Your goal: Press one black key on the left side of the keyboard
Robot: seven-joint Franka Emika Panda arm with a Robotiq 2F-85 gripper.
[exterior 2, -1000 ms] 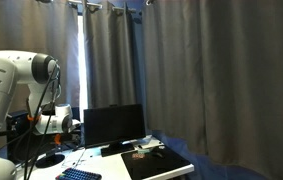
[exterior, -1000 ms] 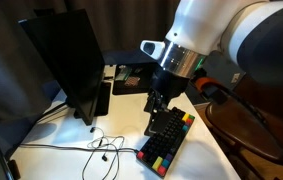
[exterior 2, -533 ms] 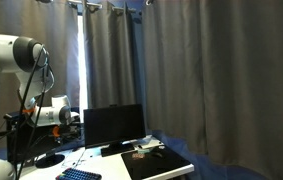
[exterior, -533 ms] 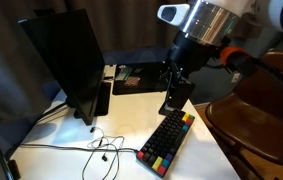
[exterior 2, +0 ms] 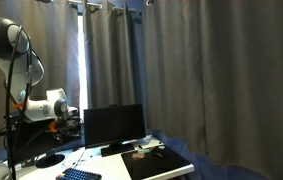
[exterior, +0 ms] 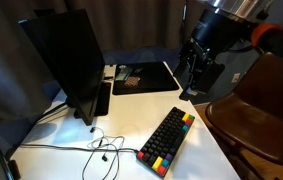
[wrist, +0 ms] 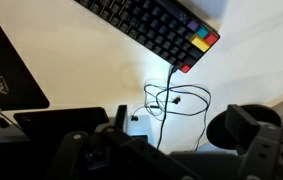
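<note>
Well above the keyboard (exterior: pixel 167 142), beyond its far end, we see the gripper (exterior: pixel 188 92) hanging clear of the keys | fingers dark and blurred, but clearly apart | keyboard flat on white table (exterior: pixel 131 116), tangled cable (exterior: pixel 99 147) beside it

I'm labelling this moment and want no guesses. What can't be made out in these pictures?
Hand: dark against a dark background in an exterior view, and blurred at the wrist view's bottom edge; still, it is clearly open.
Keyboard: one end is cut off by the wrist view's top edge; in an exterior view it is tiny and cut by the bottom edge.
Lettering on its keys: too small in every view.
</note>
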